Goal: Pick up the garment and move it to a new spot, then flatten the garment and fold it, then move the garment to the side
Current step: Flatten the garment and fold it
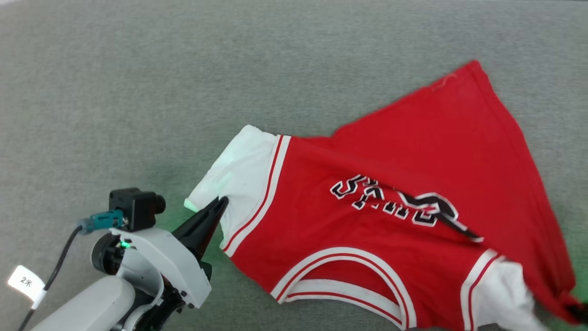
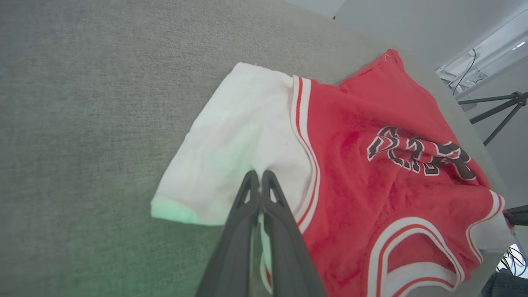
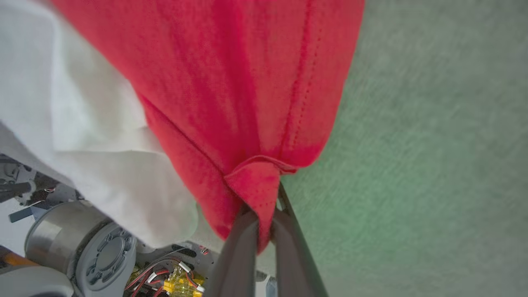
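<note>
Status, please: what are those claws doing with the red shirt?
Left gripper shut on garment, at white sleeve. Right gripper shut on red hem. No obstacle seen.

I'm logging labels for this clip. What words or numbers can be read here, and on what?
"2" then a star-like mark: white tag at the head view's lower left.
Black, white-edged print on the shirt: creased, unreadable.

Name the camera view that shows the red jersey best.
Head view: the garment shows almost whole, with both white sleeves, collar trim and creased print. The left wrist view gives one sleeve and the chest; the right wrist view, a close-up of a red hem corner pinched in the right gripper.
</note>
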### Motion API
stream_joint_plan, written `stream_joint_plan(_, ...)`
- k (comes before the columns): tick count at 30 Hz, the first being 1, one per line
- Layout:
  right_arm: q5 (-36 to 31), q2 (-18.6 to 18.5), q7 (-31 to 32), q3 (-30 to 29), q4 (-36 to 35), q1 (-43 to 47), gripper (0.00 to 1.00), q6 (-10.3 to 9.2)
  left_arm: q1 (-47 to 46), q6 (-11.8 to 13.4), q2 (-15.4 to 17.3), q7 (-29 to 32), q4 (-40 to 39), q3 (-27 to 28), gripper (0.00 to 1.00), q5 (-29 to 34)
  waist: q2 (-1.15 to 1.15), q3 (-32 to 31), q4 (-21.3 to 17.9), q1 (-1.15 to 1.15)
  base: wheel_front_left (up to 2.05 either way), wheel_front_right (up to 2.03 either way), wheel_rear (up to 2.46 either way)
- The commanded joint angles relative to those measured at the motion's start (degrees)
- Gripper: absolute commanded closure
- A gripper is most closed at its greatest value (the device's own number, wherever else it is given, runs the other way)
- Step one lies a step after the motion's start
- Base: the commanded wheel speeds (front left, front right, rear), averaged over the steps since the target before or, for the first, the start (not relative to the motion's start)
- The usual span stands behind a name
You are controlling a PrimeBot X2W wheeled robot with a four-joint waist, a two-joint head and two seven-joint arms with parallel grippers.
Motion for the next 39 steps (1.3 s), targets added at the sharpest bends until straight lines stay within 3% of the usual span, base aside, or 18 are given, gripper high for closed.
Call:
stream_joint_plan(1,-0.6,0.8,0.7,0.1,-0.4,1.4,1.00,-0.04,0.4,0.4,0.0,0.2,-0.1,0.1,1.00,-0.3,0.00,-0.4,-1.3,0.00,0.00,0.00,0.00)
stream_joint_plan(9,-3.2,5.5,4.2,-2.3,-3.9,6.4,1.00,-0.04,0.2,0.8,-0.3,0.2,-0.5,-0.2,1.00,0.1,0.00,-0.6,-1.8,0.00,0.00,0.00,0.00)
stream_joint_plan(10,-3.4,5.9,4.1,-3.1,-4.4,6.1,0.91,-0.04,0.3,0.8,-0.3,0.2,-0.5,-0.2,1.00,0.1,0.00,-0.7,-1.7,0.00,0.00,0.00,0.00)
stream_joint_plan(11,-3.8,6.2,3.4,-4.5,-4.7,5.5,0.66,-0.04,0.4,0.9,-0.3,0.2,-0.5,-0.2,1.00,0.1,0.00,-0.8,-1.6,0.00,0.00,0.00,0.00)
stream_joint_plan(12,-4.0,6.5,3.1,-6.2,-4.9,4.9,0.10,-0.04,0.5,1.0,-0.2,0.0,-0.6,-0.1,1.00,0.2,0.00,-0.9,-1.5,0.00,0.00,0.00,0.00)
stream_joint_plan(13,-4.4,6.5,2.9,-7.6,-5.4,4.6,0.00,-0.04,0.6,1.0,-0.2,-0.1,-0.7,-0.1,1.00,0.2,0.00,-1.0,-1.3,0.00,0.00,0.00,0.00)
stream_joint_plan(19,-5.7,5.1,3.2,-16.8,-8.1,-0.4,0.00,-0.04,0.2,1.4,-0.4,-0.5,-2.1,-0.2,1.00,0.8,0.00,-0.4,0.5,0.00,0.00,0.00,0.00)
stream_joint_plan(23,-7.5,5.2,2.6,-18.8,-8.1,-9.1,0.00,-0.04,-1.0,1.5,-0.8,-0.4,-3.2,-0.5,1.00,1.8,0.00,1.4,2.2,0.00,0.00,0.00,0.00)
stream_joint_plan(31,-13.9,9.7,1.7,-7.7,4.2,-29.0,0.00,-0.04,-2.9,1.1,-2.2,-0.5,-3.2,-0.8,1.00,2.8,0.00,5.0,5.5,0.00,0.00,0.00,0.00)
stream_joint_plan(39,-15.9,11.3,0.0,1.6,17.0,-38.5,0.00,-0.04,-4.0,0.5,-3.3,-1.2,-2.4,-1.1,1.00,3.4,0.00,8.0,8.2,0.00,0.00,0.00,0.00)
